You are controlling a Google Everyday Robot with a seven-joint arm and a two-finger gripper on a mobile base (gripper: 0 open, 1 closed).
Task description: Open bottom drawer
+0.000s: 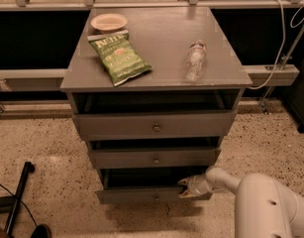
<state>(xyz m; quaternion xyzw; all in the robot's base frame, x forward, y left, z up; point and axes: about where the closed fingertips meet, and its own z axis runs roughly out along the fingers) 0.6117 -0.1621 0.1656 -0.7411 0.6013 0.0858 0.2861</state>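
- Bottom drawer (136, 196) sits at the lower centre of the frame, lowest of three grey fronts, with its little knob in the middle. It's pulled out a bit, and the gap above it is pure black, so no idea what's inside.
- gripper (187, 188) is at the right end of that drawer's top edge, touching or right up against it. Honestly can't tell if it's clamped on the edge or just resting there, since it all blurs into a pale lump.
- white arm (263, 202) comes in from the lower right and gets cut off by the frame corner.
- middle drawer (154, 158) and top drawer (154, 125) both stick out a little too, with equally dark insides.
- On the cabinet top (161, 33): green chip bag (119, 58) lying flat, a shallow bowl (109, 22) just behind it, and a clear bottle (194, 61) on its side to the right, label unreadable.
- black pole (18, 197) at the lower left runs out of frame.
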